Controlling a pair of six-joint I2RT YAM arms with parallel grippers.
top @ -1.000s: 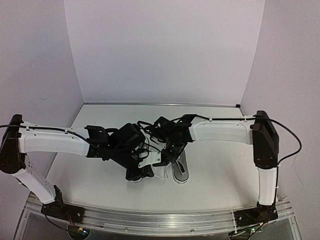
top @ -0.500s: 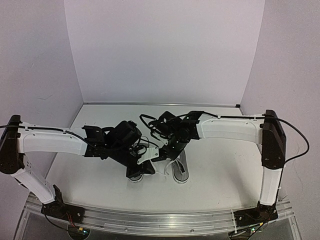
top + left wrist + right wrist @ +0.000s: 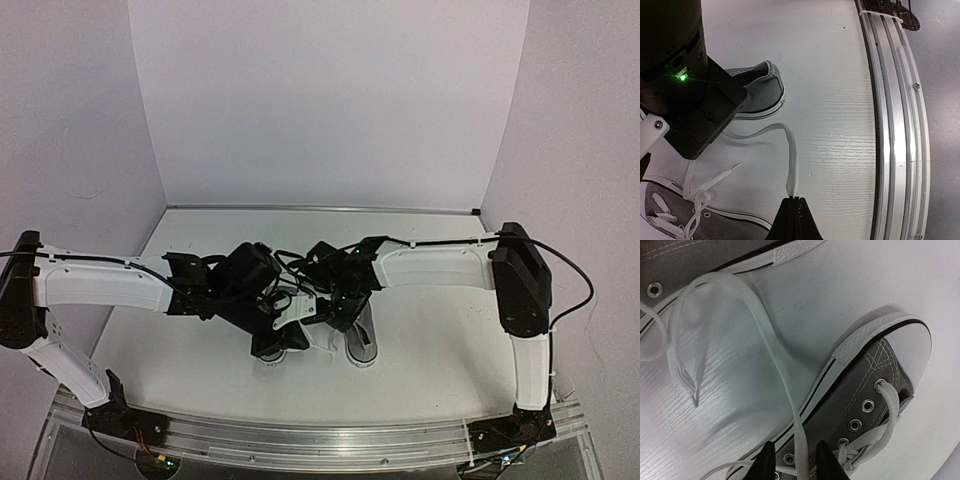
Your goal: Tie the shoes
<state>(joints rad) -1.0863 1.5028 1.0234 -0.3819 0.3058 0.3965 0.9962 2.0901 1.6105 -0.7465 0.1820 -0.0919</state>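
Seen from above, two white-and-black robot arms reach in from the left and right and meet over a pair of small grey shoes with white soles. The shoes stand side by side near the middle of the white counter, a little toward its near edge. The right shoe shows just beside the right arm's wrist. The left shoe is mostly covered by the left arm in the overhead view. Loose white laces lie across the counter between the shoes. The left pincer is clenched on the tip of a white lace. That lace runs along the counter from the fingertips and curves away under the right arm's black wrist housing, with the metal rail at the counter's near edge close by. The right pincer hangs low between the shoes, released, its fingers slightly apart. A lace strand passes between those fingers without being squeezed, just beside the metal eyelets of a shoe whose white toe cap is in view.
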